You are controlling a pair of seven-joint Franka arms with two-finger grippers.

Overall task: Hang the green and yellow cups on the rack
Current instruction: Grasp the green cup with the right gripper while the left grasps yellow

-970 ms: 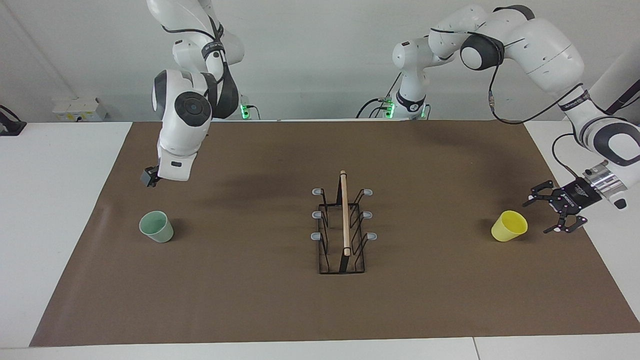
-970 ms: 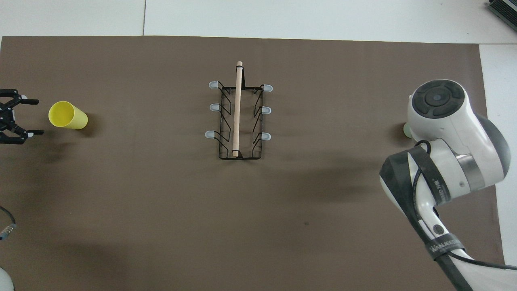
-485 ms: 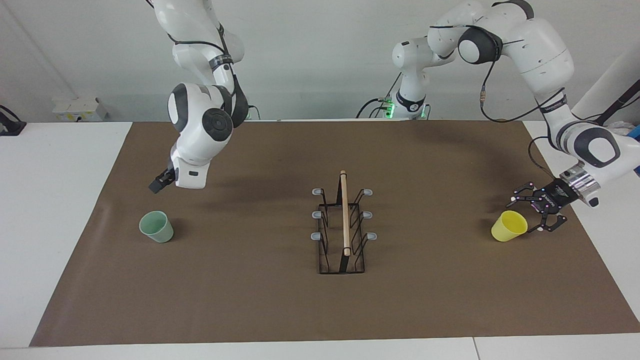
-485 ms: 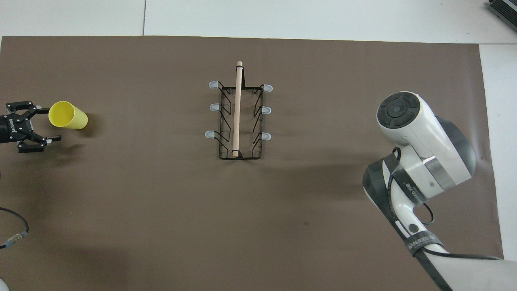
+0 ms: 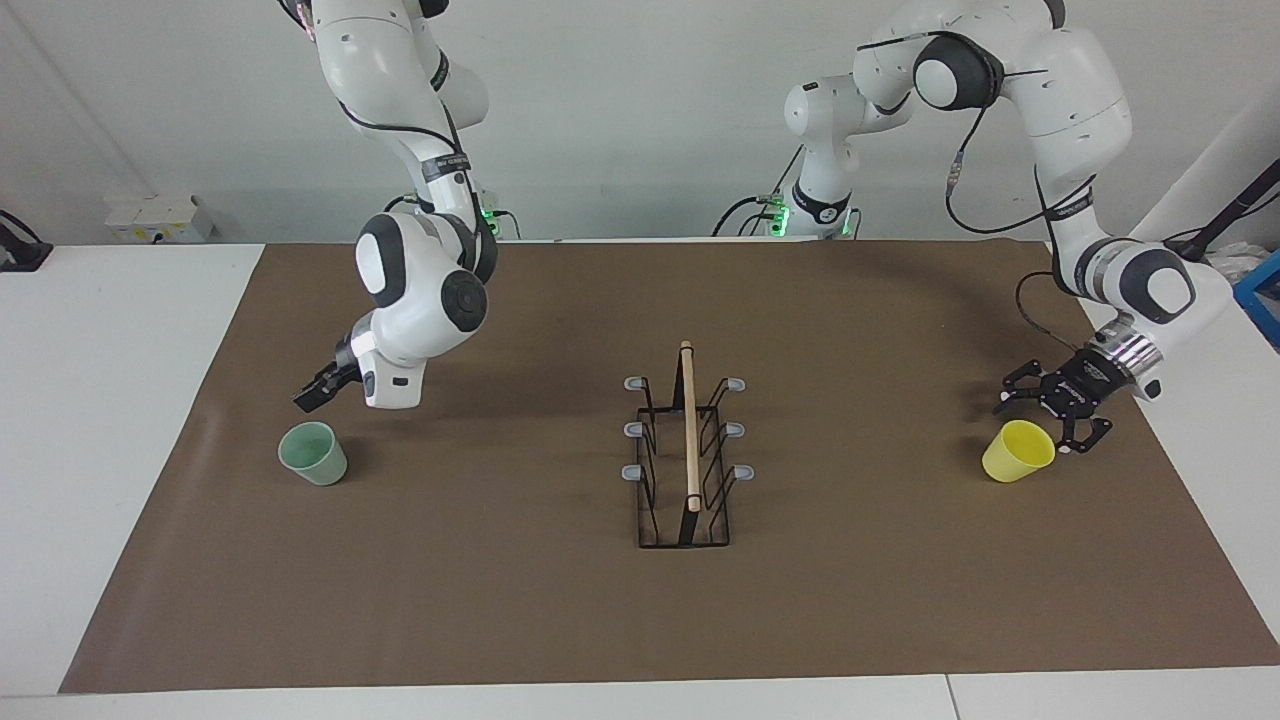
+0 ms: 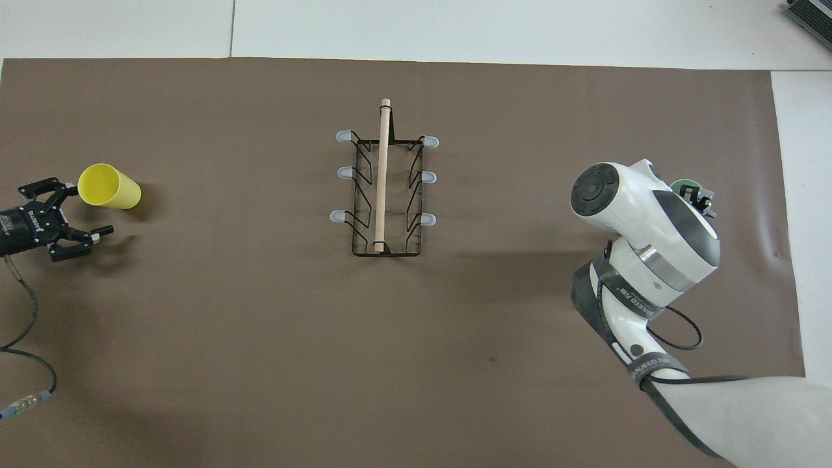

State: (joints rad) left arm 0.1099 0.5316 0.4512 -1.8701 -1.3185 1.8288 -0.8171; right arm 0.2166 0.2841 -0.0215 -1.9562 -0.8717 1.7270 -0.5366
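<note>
Both arms since earlier frame: swung inward, tools now close by cups. Bench (image 5: 150, 330) brown mat; rack (image 5: 686, 460) mid-bench, prongs bare. Left tool (image 5: 1050, 410) spread wide, just beside yellow cup (image 5: 1018, 451) near left arm's edge. Right tool (image 5: 312, 394) above green cup (image 5: 313, 453) near right arm's edge; finger state: cannot tell. Advice: straddle rim squarely, close gently; cups light, tapered, likely to slip.

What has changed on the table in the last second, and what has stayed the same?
The left gripper, fingers open, moved in from the table's edge toward the yellow cup and now hangs beside its rim, not gripping it. The right arm swung, bringing the right gripper closer over the green cup, without touching it. Both cups and the rack stayed where they were; nothing was taken or released.
</note>
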